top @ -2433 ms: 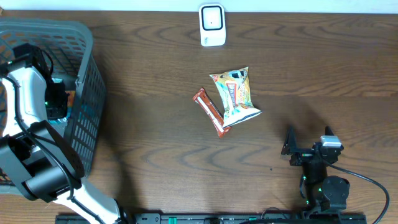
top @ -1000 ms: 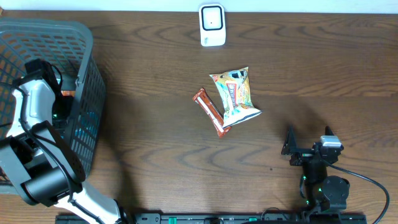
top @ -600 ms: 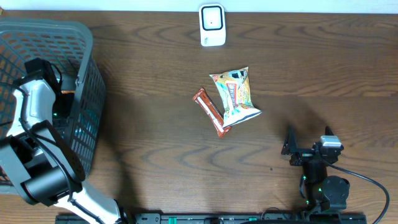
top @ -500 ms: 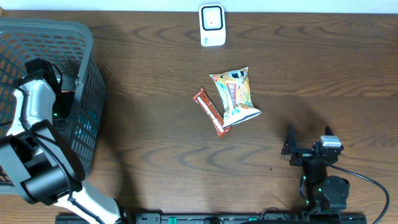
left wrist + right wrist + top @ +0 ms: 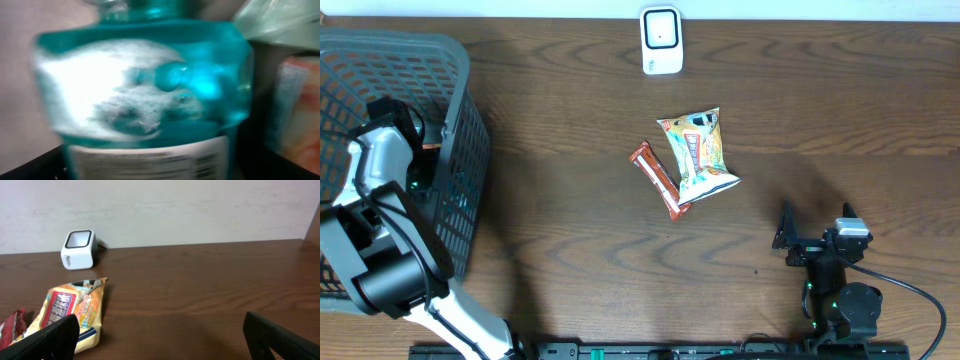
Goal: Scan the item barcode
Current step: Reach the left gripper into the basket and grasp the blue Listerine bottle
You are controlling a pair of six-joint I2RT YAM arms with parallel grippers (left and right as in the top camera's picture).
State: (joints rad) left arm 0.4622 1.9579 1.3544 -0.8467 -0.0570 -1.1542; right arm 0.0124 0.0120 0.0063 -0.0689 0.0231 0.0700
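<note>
A: Right gripper (image 5: 160,325) spread, empty. Left gripper (image 5: 417,160) deep in the basket (image 5: 460,80); jaws unreadable. Hazard?
B: The slick bottle (image 5: 145,85) there, crowded by a packet (image 5: 295,105), may slip on lifting. Its long axis runs vertically in the wrist view, neck uppermost, barcode (image 5: 205,162) toward the camera. Scanner (image 5: 660,40) at the far edge.

At the left end of the tabletop (image 5: 570,250), a basket (image 5: 460,60), with the left arm (image 5: 375,165) down inside it. In the basket, right before the left wrist camera, a bottle (image 5: 145,85), with a packet (image 5: 300,110) just beside it on the right. At the far edge, near the middle, a scanner (image 5: 661,40). Mid-tabletop, a snack bag (image 5: 700,152), with a bar (image 5: 658,180) touching its left edge. Near the front right, well apart from both, the right claw (image 5: 785,232)
</note>
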